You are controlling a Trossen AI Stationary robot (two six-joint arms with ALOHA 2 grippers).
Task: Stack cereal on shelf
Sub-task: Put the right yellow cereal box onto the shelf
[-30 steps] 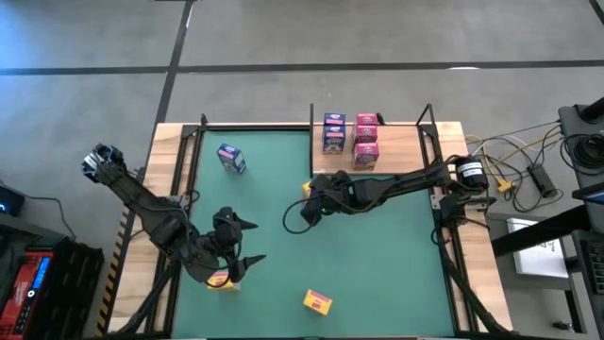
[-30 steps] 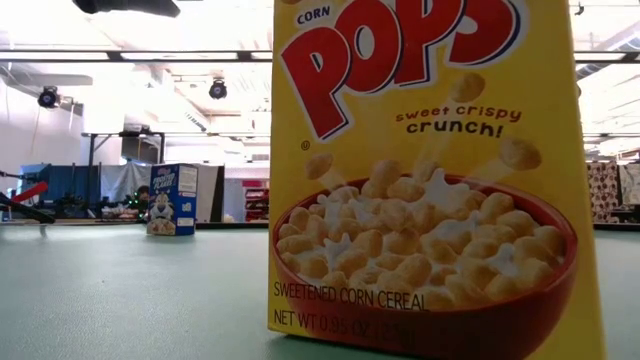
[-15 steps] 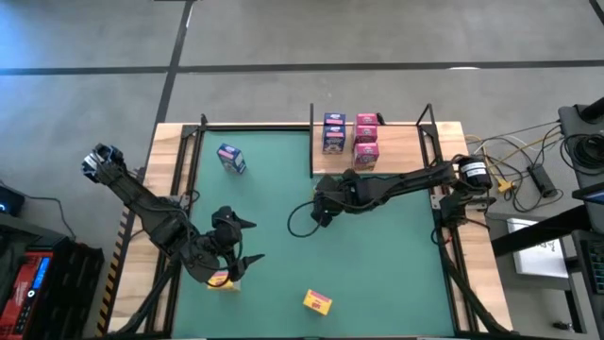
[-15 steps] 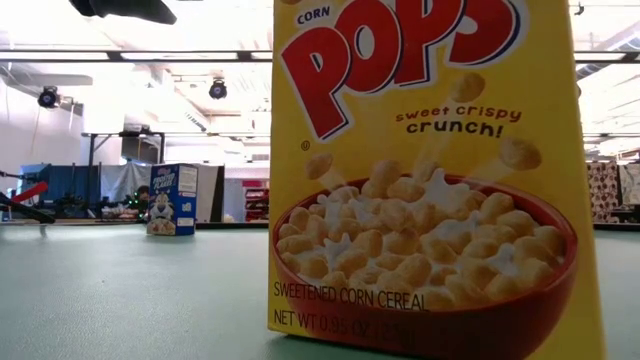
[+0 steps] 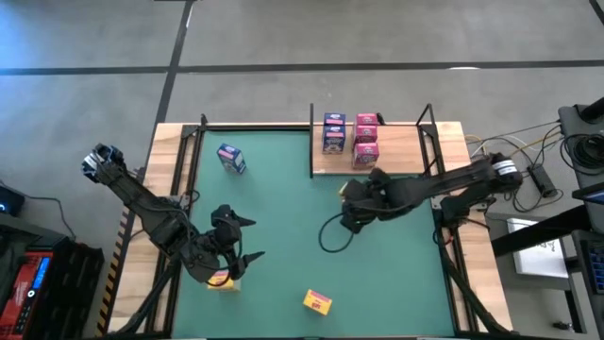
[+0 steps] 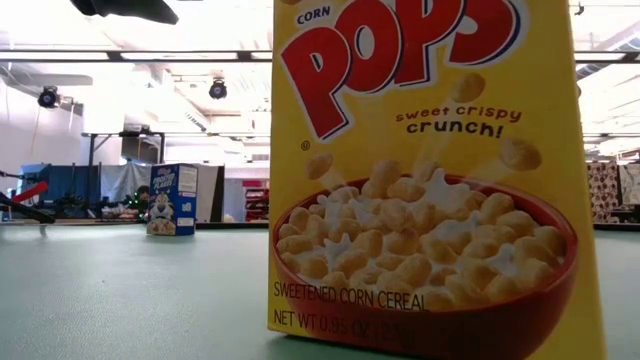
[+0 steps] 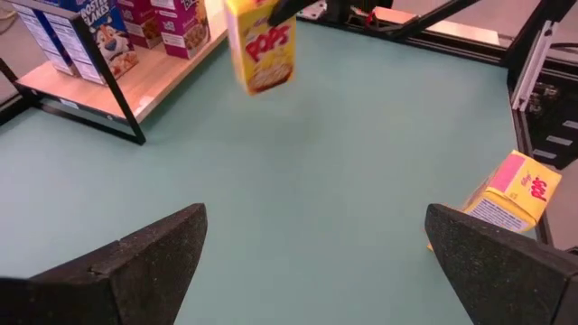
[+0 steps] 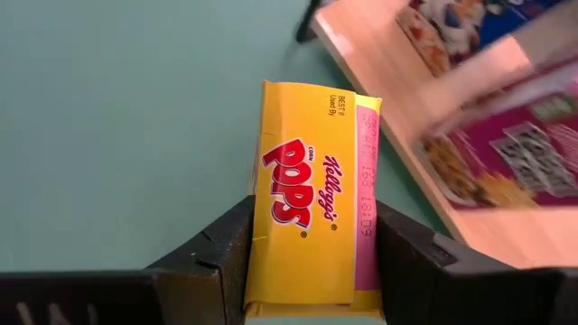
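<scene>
When viewed from above, right gripper [image 5: 351, 219] poised over the green mat [image 5: 274, 198], just short of the shelf [image 5: 401, 159], arm stretched in from the table's right edge. Left gripper [image 5: 247, 240] parked raised near the front left, fingers spread wide, beside a Pops box [image 5: 222, 280]. Shelved boxes [image 5: 347, 137] standing in rows of two blue and three pink on the board's left, likely to leave its right free. Blue box [image 5: 231, 159] and near Pops box [image 5: 317, 301] waiting loose on the mat.

Seen from table height, near Pops box [image 6: 430, 180] upright and filling the frame: glossy printed card, sharp-edged. Blue box [image 6: 172, 199] far behind, also upright.

Past the left wrist's wide rough-surfaced fingers [image 7: 144, 253], held Pops box [image 7: 260, 45] hanging clear above the mat, close to the shelf [image 7: 117, 90] of pale smooth wood with thin black posts. Other Pops box [image 7: 515, 194] standing upright.

Through the right wrist, right gripper [image 8: 312, 271] clamped narrow on the held Pops box [image 8: 312, 235], pads pressing its two broad faces, slim yellow side showing; probably gripped so for setting down upright. Shelf [image 8: 379, 81] just ahead.
</scene>
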